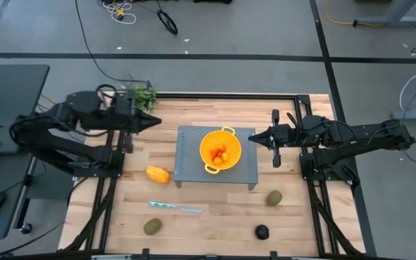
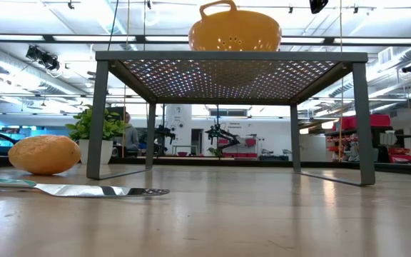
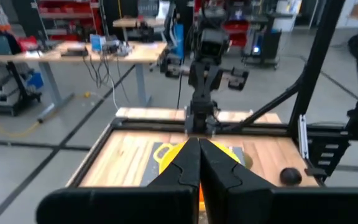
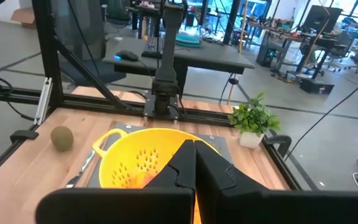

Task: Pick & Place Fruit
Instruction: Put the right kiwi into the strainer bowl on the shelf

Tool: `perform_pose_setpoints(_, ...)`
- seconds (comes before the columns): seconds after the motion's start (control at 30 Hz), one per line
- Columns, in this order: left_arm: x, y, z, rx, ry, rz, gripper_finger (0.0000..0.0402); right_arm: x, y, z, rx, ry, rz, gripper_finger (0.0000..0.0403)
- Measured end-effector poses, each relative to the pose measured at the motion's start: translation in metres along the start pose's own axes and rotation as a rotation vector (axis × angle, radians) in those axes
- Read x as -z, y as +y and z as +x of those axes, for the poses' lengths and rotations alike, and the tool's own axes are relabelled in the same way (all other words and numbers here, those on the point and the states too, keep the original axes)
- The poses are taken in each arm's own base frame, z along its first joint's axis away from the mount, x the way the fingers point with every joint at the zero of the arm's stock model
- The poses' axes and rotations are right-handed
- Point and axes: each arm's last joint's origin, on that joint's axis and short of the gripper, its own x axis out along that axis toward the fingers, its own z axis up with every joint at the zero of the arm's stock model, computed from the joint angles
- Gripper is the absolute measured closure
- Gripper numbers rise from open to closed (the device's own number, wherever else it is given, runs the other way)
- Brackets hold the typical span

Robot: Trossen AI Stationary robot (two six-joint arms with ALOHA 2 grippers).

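Your left gripper is fully closed, fingers pressed together, holding nothing; it hangs above the bench just left of the grey perforated stand. Your right gripper is likewise closed and empty, level with the stand's right edge. On the stand sits the yellow colander with small orange-red fruits inside. The yellow-orange oblong fruit lies on the bench left of the stand. One brownish-green oval lies right of the stand, the other near the front left. The small blackish fruit rests at the front right. A knife lies in front of the stand.
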Motion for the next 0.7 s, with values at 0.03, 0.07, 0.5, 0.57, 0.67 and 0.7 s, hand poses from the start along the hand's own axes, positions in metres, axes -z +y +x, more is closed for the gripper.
perform_pose_setpoints(0.03, -0.001, 0.001, -0.005, -0.001, -0.013, 0.001, 0.0399, 0.000, 0.000, 0.000, 0.000, 0.001, 0.000, 0.0402)
perform_pose_setpoints(0.07, -0.002, 0.001, -0.010, -0.001, -0.025, 0.001, 0.0399, 0.000, 0.000, 0.000, 0.000, 0.002, 0.000, 0.0402)
perform_pose_setpoints(0.5, -0.002, 0.004, -0.026, 0.000, -0.041, 0.025, 0.0400, 0.000, 0.000, 0.000, 0.000, 0.002, 0.026, 0.0402)
perform_pose_setpoints(0.57, 0.000, 0.003, -0.023, 0.004, -0.032, 0.028, 0.0400, 0.000, 0.000, 0.000, 0.000, 0.002, 0.026, 0.0402)
perform_pose_setpoints(0.67, 0.010, 0.002, -0.015, 0.022, -0.027, 0.027, 0.0400, 0.001, 0.000, 0.000, -0.001, 0.010, 0.024, 0.0402)
perform_pose_setpoints(0.7, 0.014, 0.001, -0.012, 0.029, -0.037, 0.021, 0.0400, 0.002, 0.000, 0.000, -0.002, 0.016, 0.024, 0.0402)
